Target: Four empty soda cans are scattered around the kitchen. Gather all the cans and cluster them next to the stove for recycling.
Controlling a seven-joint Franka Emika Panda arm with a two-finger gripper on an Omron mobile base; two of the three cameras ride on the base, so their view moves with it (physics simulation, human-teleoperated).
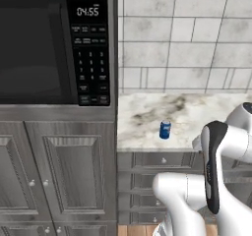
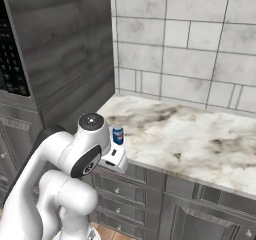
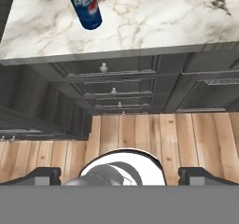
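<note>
One blue soda can (image 1: 165, 130) (image 2: 118, 135) stands upright on the marble counter (image 1: 206, 113), close to its front edge and near the tall cabinet. In the hand view the blue can (image 3: 85, 6) sits at the top left, well away from the fingers. My gripper (image 3: 122, 175) is open with nothing between its fingertips (image 3: 44, 174). It hangs in front of the counter edge and looks down at the drawers and the floor. The stove is out of view.
A black microwave (image 1: 49, 48) with a keypad is built into the tall grey cabinet (image 2: 65, 49) left of the counter. Grey drawers (image 3: 112, 73) run below the counter edge, above a wooden floor (image 3: 140, 134). A tiled wall (image 2: 190, 44) backs the counter.
</note>
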